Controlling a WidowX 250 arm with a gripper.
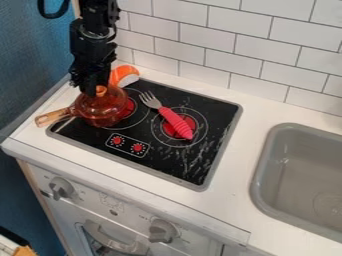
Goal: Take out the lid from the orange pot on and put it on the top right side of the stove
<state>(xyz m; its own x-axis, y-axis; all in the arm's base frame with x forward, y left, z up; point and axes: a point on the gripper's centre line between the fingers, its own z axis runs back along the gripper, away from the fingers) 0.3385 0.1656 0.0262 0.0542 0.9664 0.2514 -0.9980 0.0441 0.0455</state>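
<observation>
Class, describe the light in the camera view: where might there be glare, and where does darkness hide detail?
Camera view: whitish streaks, glare or scuffs, I cannot tell which, cross the black stove's right side; the see-through orange pot catches small highlights; the black gripper's details merge into darkness.

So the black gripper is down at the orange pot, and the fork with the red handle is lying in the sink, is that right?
Not quite: the fork is in the wrong place. The camera view shows it lying on the black stovetop, to the right of the orange pot. The black gripper is down at the pot, as you say.
</observation>
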